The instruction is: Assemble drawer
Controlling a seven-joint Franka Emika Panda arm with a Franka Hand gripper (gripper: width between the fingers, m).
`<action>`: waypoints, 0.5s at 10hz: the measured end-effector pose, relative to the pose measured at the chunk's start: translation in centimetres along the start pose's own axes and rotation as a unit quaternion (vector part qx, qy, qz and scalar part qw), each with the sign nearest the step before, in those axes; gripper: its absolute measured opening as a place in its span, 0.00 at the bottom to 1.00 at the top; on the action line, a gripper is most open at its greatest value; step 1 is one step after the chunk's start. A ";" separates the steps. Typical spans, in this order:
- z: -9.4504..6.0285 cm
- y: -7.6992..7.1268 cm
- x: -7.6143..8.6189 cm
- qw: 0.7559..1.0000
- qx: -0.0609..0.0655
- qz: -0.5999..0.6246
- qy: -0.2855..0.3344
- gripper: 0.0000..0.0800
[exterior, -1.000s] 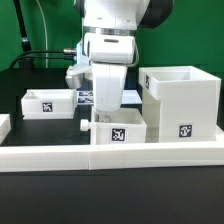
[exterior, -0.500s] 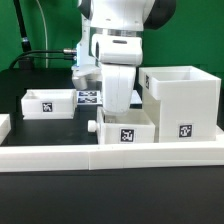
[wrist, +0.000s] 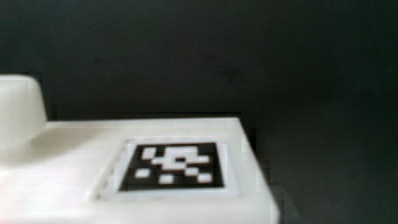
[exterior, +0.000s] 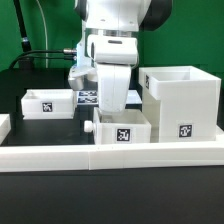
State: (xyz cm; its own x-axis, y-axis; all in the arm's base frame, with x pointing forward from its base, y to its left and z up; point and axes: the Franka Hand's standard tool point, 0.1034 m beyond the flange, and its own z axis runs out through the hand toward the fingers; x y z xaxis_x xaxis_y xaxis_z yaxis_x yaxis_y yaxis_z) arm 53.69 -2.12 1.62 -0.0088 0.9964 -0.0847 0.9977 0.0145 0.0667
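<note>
Exterior view low, frontal, wrist view close over shared tray (exterior: pixel 122 133) (wrist: pixel 80 150)

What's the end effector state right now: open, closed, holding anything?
End effector: nearly closed, most likely on something small. It is low by the middle tray.

A flat green backdrop wall (exterior: pixel 45 22) closes off the rear of the scene, with a black upright post (exterior: pixel 15 25) standing before it at the exterior view's left. Thin black cables (exterior: pixel 45 52) trail along its foot. A matte black tabletop (exterior: pixel 110 195) fills the foreground, crossed edge to edge by a long low white border wall (exterior: pixel 50 152). Farther back lies the marker board (exterior: pixel 88 97), flat on the table. The light is soft and even
</note>
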 end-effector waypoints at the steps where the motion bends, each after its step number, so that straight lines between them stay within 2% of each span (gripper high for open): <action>1: 0.1 -0.1 0.0 1.000 0.001 0.000 0.000 0.05; 3: 0.2 -0.1 0.7 1.000 0.002 -0.008 0.001 0.05; 5: 0.2 -0.1 0.7 1.000 0.002 -0.008 0.001 0.05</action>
State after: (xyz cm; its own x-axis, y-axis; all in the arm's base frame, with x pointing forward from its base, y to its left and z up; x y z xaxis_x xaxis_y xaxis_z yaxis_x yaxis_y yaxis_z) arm 53.56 -1.48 1.36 -0.0240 0.9962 -0.0835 0.9977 0.0292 0.0618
